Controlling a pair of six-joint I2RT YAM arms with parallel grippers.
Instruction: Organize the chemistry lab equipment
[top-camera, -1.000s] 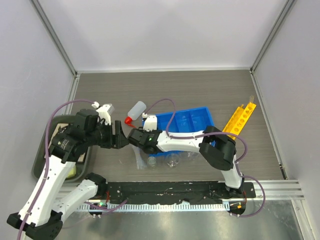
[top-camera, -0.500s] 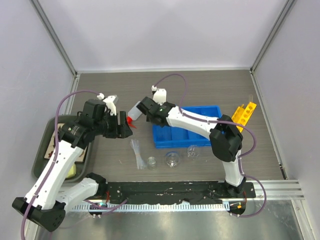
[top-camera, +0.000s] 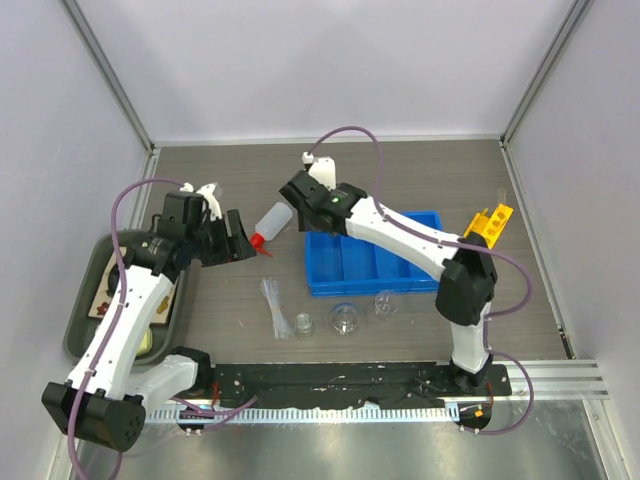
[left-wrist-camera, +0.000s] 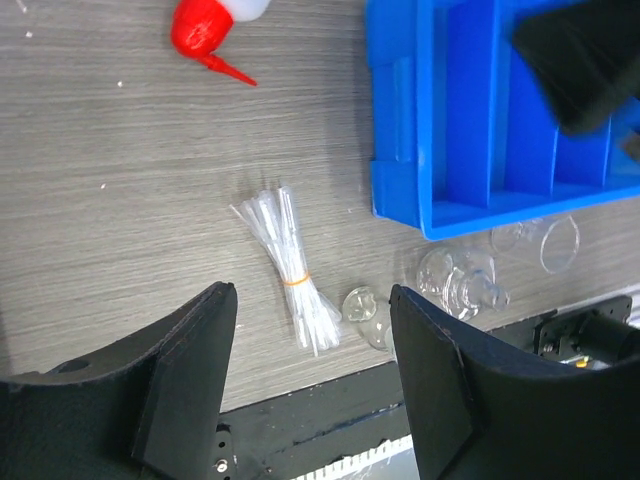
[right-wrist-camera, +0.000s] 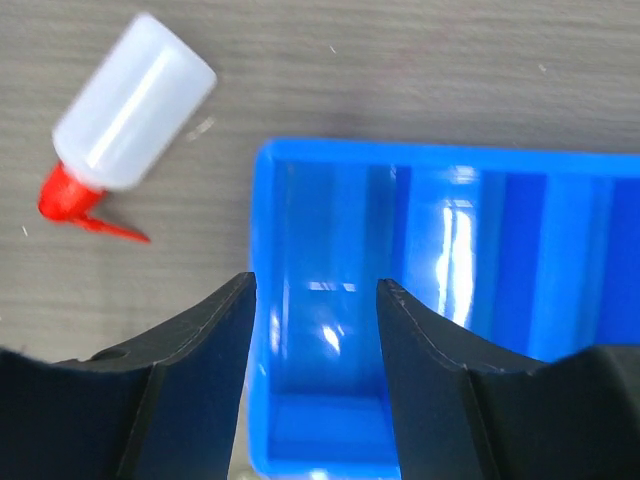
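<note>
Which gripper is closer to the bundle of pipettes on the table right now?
Left. The left gripper hovers just behind and left of the pipette bundle; the right gripper is farther back, over the blue bin's left end near the squeeze bottle.

Table (top-camera: 420, 180) holds bin (top-camera: 360, 288), bottle (top-camera: 272, 220), pipettes (top-camera: 273, 305), beakers (top-camera: 345, 320), rack (top-camera: 488, 225), tray (top-camera: 75, 330).

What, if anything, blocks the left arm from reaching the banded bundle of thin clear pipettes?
Probably nothing, so likely yes. The open, empty left end effector points toward the bundle of thin clear pipettes, which lies uncovered on the grey wooden table. Only a small clear glass beaker sits close beside it.
</note>
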